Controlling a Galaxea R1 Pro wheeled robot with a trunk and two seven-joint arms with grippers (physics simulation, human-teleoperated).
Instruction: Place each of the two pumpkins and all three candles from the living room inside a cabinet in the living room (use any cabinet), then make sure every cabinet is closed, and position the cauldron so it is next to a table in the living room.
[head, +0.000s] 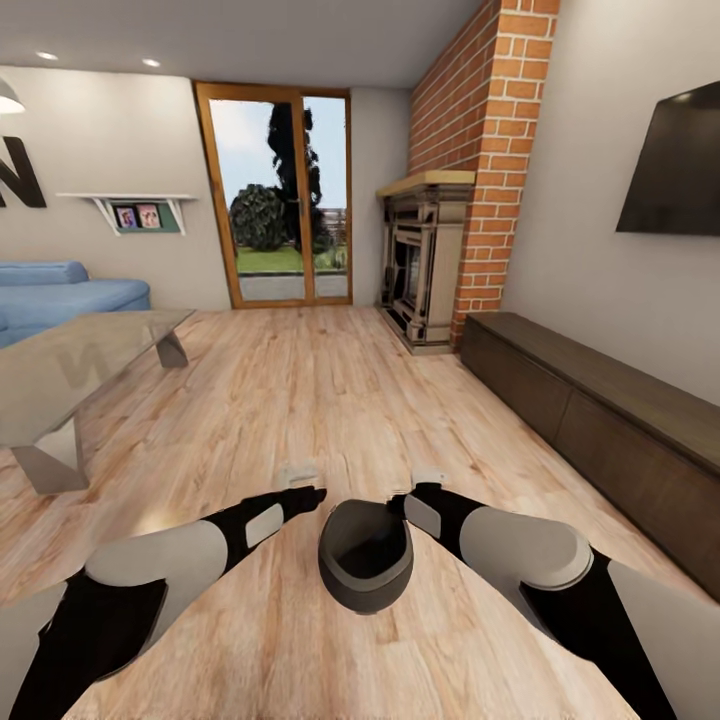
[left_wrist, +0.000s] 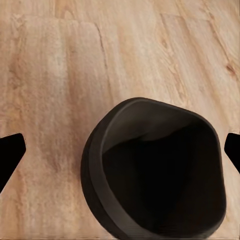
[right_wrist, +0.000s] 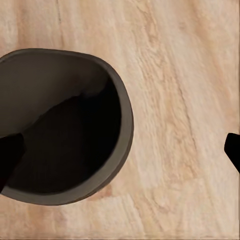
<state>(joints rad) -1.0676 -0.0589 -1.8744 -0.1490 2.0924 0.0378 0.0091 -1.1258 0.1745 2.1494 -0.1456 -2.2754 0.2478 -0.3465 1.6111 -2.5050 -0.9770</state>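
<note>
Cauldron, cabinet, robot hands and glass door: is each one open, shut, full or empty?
cauldron: upright, looks empty, between the two arms.
cabinet: drawers all shut.
left gripper: open, fingertips wide apart.
right gripper: open, one fingertip over the cauldron's mouth.
glass door: shut.

Matt dark cauldron (head: 366, 553) on light, grained wood-plank floor (head: 300, 400); glossy reflective table (head: 70, 365) top; dark-brown wood cabinet (head: 600, 410); rough red-brick fireplace (head: 480, 150); blue cloth sofa (head: 60, 295).
</note>
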